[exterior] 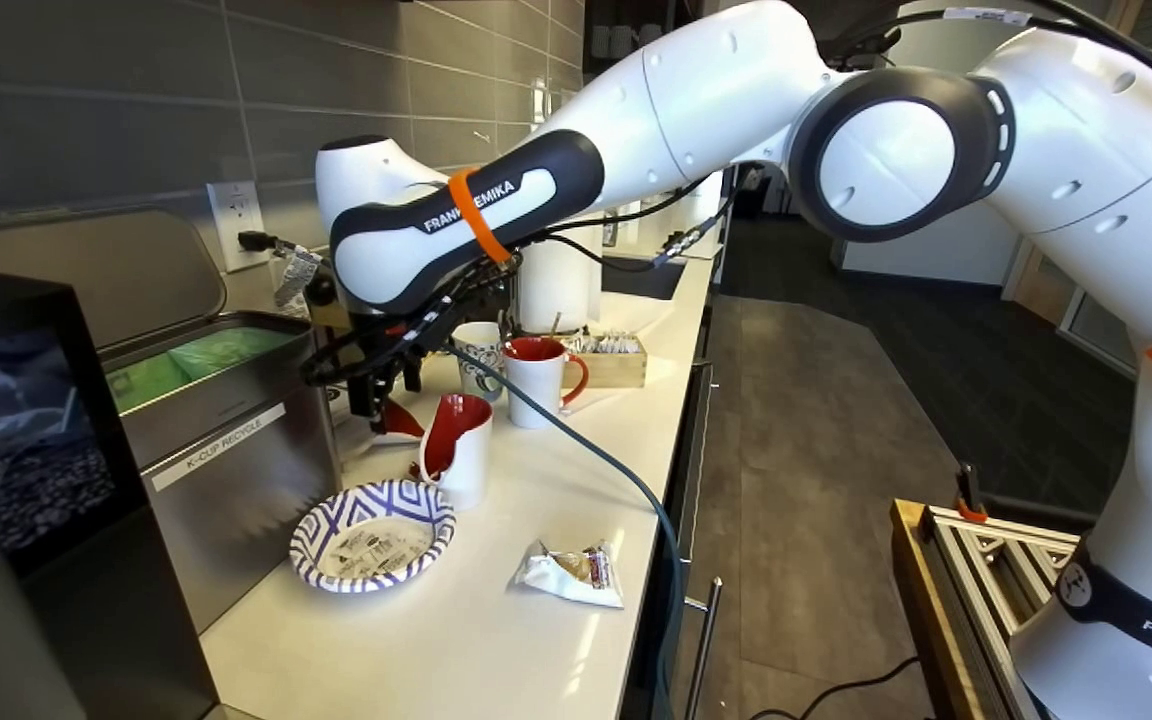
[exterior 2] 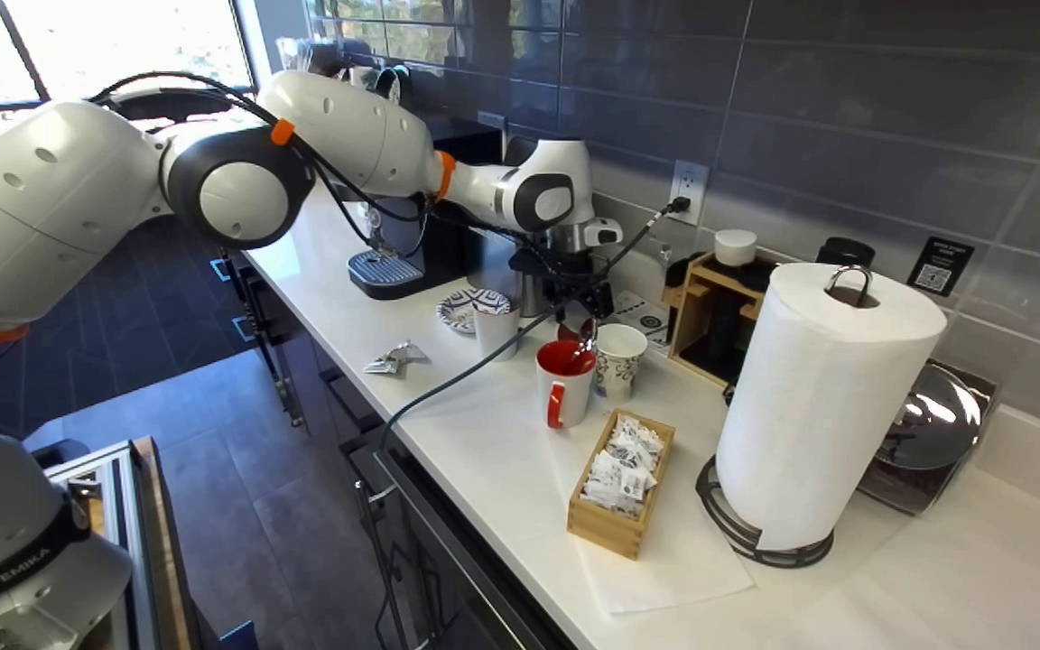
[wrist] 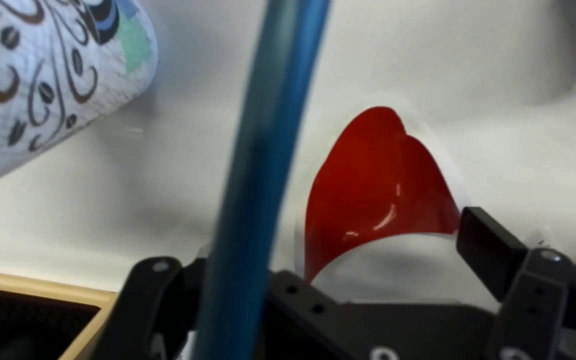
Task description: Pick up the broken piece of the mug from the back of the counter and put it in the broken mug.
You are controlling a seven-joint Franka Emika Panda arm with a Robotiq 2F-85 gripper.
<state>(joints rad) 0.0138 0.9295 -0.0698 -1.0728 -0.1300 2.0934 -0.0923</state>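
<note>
Wrist view, nearest: a blue cable [wrist: 260, 165] slants down mid-frame. Past it, the gripper [wrist: 338, 240] stands with fingers [wrist: 490, 252] apart, the red shard [wrist: 373, 190] between them, right of centre on the counter [wrist: 518, 145]; an off-centre squeeze might skid it. In an exterior view: left, a bin [exterior: 256, 500] labelled "K-CUP RECYCLE"; centre-left, the broken mug [exterior: 464, 462], which the cable could knock if dragged; upper centre, the arm [exterior: 706, 90], lettered "FRANK" and "EMIKA".

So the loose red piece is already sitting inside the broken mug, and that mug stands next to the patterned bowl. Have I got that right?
Not quite. The loose red piece is not inside the broken mug: the wrist view shows it lying on the counter. The mug does stand next to the patterned bowl, as an exterior view shows.
</note>
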